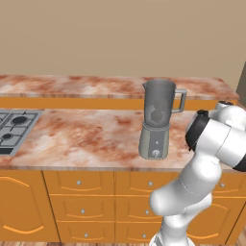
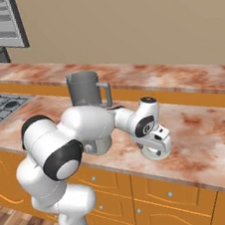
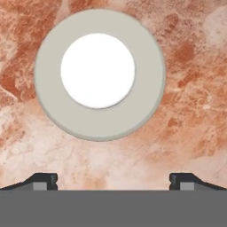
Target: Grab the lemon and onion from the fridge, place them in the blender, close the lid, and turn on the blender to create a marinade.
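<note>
My claw [image 3: 113,179] hangs wide open and empty just above the lid [image 3: 99,73], which lies flat on the counter [image 3: 195,88] beside the blender [image 1: 156,120], so I should center over its raised white middle and descend straight before closing.

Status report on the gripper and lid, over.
Gripper open, above the lid. Lid flat on counter, untouched. Blender jar uncovered. Nothing in the way.

Beige wall [image 1: 120,38], marbled reddish counter [image 1: 86,134], orange cabinets [image 1: 81,211], gas hob [image 1: 14,127]
</note>
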Controlling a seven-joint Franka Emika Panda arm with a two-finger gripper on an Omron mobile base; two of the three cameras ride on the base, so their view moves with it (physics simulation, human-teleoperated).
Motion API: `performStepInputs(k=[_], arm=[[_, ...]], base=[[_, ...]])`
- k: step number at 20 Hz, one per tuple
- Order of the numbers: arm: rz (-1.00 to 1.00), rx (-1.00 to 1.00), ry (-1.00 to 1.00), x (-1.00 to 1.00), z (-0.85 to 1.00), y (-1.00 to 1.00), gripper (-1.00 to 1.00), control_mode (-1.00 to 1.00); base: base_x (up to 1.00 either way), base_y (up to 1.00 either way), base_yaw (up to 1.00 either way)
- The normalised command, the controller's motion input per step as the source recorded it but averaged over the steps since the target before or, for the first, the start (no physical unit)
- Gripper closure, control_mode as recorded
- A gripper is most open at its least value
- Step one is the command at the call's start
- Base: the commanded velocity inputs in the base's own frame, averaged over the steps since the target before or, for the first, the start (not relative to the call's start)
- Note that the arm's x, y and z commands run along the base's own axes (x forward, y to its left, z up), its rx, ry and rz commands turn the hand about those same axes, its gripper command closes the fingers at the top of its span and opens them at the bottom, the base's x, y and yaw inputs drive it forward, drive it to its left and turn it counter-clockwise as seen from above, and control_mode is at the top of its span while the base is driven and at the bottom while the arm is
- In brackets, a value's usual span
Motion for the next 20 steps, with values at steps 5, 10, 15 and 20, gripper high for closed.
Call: performStepInputs(k=[5, 10, 15, 20], arm=[[0.01, 0.00, -0.01, 0.21, -0.03, 0.00, -1.00, -1.00], [0.05, 0.00, -0.04, 0.12, -0.08, -0.01, -1.00, -1.00], [0.09, 0.00, 0.00, 0.00, -0.24, -0.09, -1.00, -1.00], [0.00, 0.00, 0.00, 0.09, -0.09, 0.00, -1.00, -1.00]], base=[[0.00, 0.00, 0.00], [0.00, 0.00, 0.00], [0.00, 0.00, 0.00], [0.00, 0.00, 0.00]])
